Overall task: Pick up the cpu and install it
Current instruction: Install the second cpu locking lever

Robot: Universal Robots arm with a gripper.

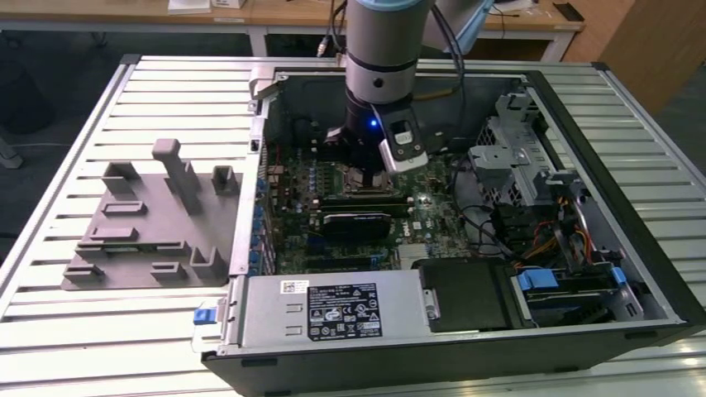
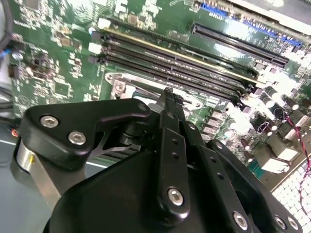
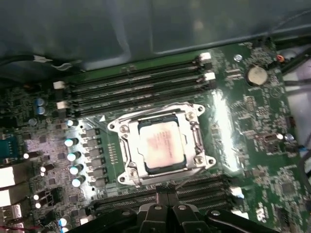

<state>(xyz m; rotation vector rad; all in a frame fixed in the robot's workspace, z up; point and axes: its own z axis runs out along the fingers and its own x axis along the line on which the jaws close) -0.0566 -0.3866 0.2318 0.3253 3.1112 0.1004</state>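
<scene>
We see the cpu (image 3: 162,144) seated in the motherboard socket (image 3: 127,160) inside the open computer case (image 1: 617,240); our gripper (image 2: 167,104) hovers above, fingers pressed together, empty.

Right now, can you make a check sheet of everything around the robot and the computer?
Surface: ribbed metal table.
Job's things: cpu lies in its socket frame on the green motherboard.
Clutter: grey block fixture beside the open computer case.
Grippers: gripper hangs just above the motherboard, over the socket; grip not clear.
Cables: coloured wires inside the case.
Surroundings: wooden desk behind.
</scene>
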